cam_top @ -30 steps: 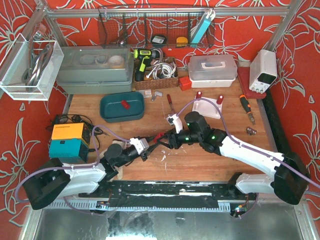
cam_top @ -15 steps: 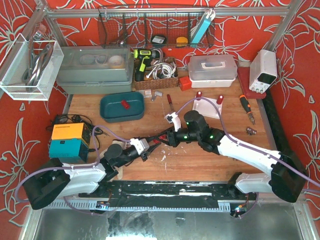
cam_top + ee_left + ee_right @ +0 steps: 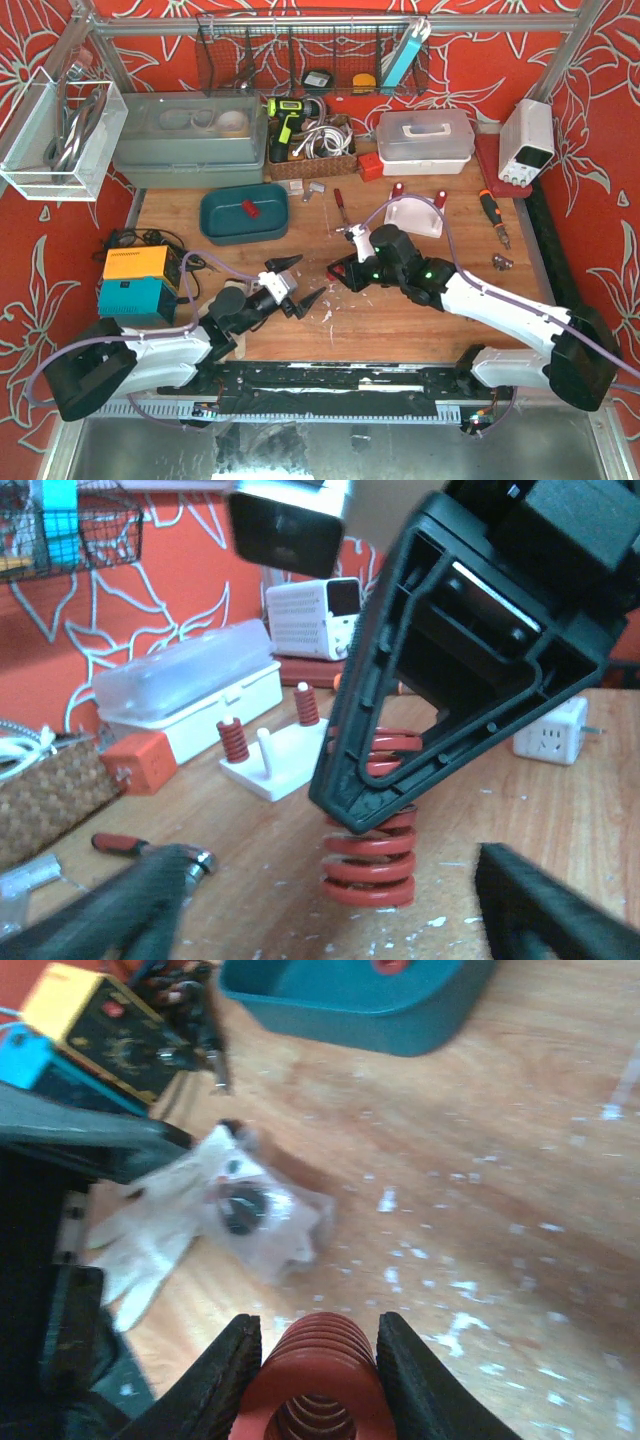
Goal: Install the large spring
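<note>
I have the large spring [image 3: 370,865] upright in the air above the paint-flecked wooden bench [image 3: 400,325], with red flowered walls [image 3: 600,90] all round.
My right arm [image 3: 480,295] reaches over the bench, the right jaws clamped on the spring's upper coils. My left arm [image 3: 170,350] is over it too, the left jaws spread wide and holding nothing, the spring just ahead of them. Beyond the right jaws sits a white base [image 3: 275,770] with small red springs [image 3: 233,742].
</note>
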Tool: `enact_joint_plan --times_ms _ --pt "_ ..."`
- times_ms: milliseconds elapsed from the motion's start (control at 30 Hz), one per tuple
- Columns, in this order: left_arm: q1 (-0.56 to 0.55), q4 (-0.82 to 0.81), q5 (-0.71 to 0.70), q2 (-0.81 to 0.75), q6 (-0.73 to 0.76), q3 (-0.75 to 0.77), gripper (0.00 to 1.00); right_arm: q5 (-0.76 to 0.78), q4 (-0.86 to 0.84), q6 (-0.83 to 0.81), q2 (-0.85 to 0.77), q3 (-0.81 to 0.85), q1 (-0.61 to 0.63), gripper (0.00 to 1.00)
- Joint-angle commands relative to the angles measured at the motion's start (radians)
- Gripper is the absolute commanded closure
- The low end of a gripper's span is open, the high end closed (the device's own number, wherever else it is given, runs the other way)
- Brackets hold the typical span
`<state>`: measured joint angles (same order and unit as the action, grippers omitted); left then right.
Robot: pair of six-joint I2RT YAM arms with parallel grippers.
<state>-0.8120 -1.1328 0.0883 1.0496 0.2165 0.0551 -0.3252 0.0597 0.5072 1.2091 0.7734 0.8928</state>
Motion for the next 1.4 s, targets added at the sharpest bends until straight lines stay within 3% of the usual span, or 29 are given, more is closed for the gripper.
enact_joint_plan --times_ms 0,67,200,567,733,933,1367 --pt "-0.003 0.030 -0.111 -0.022 0.004 0.028 0.06 0.272 0.108 -0.047 -0.058 0.039 -0.022 1.00" --pt "-0.002 0.035 -0.147 -0.023 0.000 0.028 0.00 0.365 0.132 -0.066 -0.072 0.031 -0.045 1.00" --pt "-0.003 0.047 -0.174 -0.027 0.001 0.028 0.00 0.505 0.179 -0.103 -0.071 0.031 -0.126 1.00" --pt "-0.002 0.075 -0.153 0.001 0.004 0.052 0.00 0.627 0.241 -0.162 0.045 0.118 -0.462 1.00" --pt "-0.003 0.070 -0.148 0.003 0.007 0.051 0.00 0.613 0.218 -0.147 0.083 0.157 -0.581 1.00" --pt "-0.002 0.074 -0.140 -0.006 0.010 0.051 0.00 0.473 0.204 -0.124 0.175 0.216 -0.703 1.00" --pt "-0.003 0.075 -0.128 -0.010 0.014 0.051 0.00 0.404 0.203 -0.139 0.290 0.277 -0.749 1.00"
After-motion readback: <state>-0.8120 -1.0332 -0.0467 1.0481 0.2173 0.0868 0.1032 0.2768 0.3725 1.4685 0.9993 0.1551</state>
